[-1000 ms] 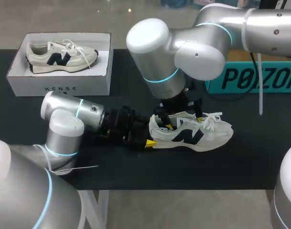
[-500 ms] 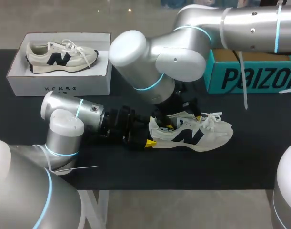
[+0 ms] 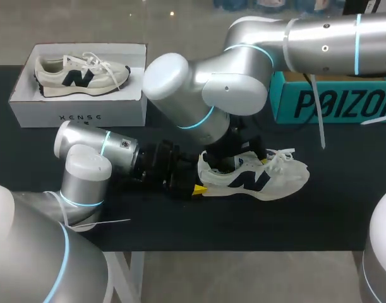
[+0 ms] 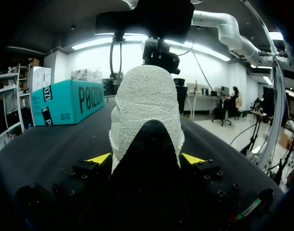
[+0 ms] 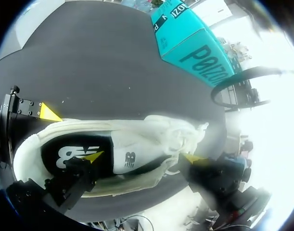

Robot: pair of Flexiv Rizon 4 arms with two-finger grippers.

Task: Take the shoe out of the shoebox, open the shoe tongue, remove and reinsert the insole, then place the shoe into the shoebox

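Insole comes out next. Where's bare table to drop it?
Bare table: the strip between the shoe and the near edge, and the patch right of its toe, in front of the teal box. Crowded: the heel end, where the left gripper and right gripper sit.

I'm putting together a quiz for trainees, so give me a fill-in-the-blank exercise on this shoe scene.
The left gripper holds a shoe by its ___.
A second shoe lies in the ___ shoebox.
The box at the right of the table is ___ in colour.
Missing words: heel; white; teal.
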